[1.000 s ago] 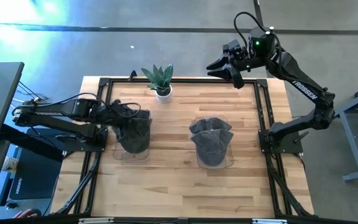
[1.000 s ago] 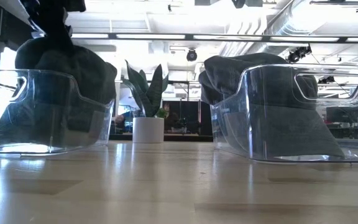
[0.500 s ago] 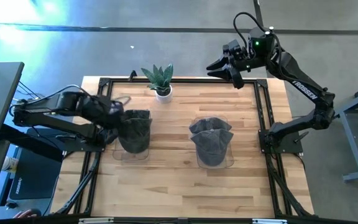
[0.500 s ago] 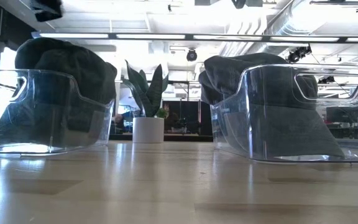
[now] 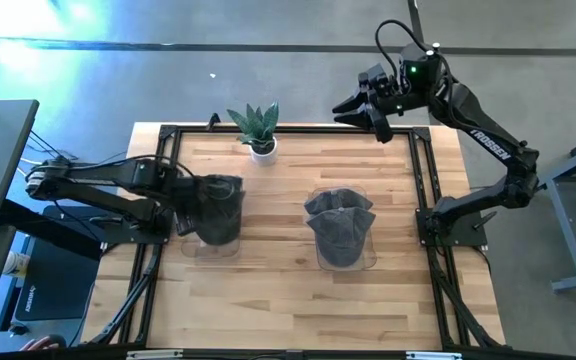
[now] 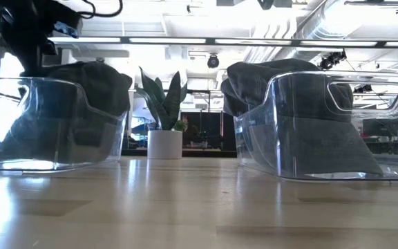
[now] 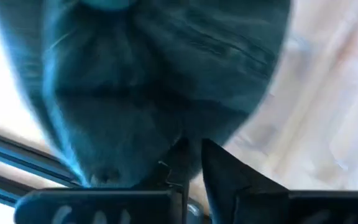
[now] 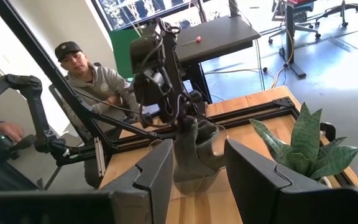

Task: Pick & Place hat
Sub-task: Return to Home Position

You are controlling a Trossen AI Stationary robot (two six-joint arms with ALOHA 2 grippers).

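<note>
A dark grey hat (image 5: pixel 218 205) sits bunched in a clear bin (image 5: pixel 213 245) on the table's left half. My left gripper (image 5: pixel 184 196) points down at the side of this hat nearest the table's left edge, shut on its cloth (image 7: pixel 194 158). The low view shows the gripper (image 6: pixel 34 43) at the hat's upper left. A second grey hat (image 5: pixel 340 225) fills another clear bin (image 5: pixel 346 262) right of centre. My right gripper (image 5: pixel 353 105) hangs open high over the table's far edge, nothing between its fingers (image 8: pixel 197 168). My left gripper pinches the hat's cloth at its left edge (image 7: pixel 188 134) between its two fingers, which stand almost together. The fingers come from above, pointing steeply down. The hat still rests in its bin; one layer or several, I cannot tell.
A potted plant (image 5: pixel 258 128) stands at the far edge between the two bins. A black frame (image 5: pixel 168 135) runs round the wooden table (image 5: pixel 268 290), whose near half is bare. In the right wrist view a person (image 8: pixel 89 78) sits beyond the table's left side.
My left gripper has lifted off the left hat, swung a little toward the table's left edge, then dropped again onto the hat's left side, tipping to point more steeply down. The hat's crown looks pressed lower on that side. My right arm has kept still.
</note>
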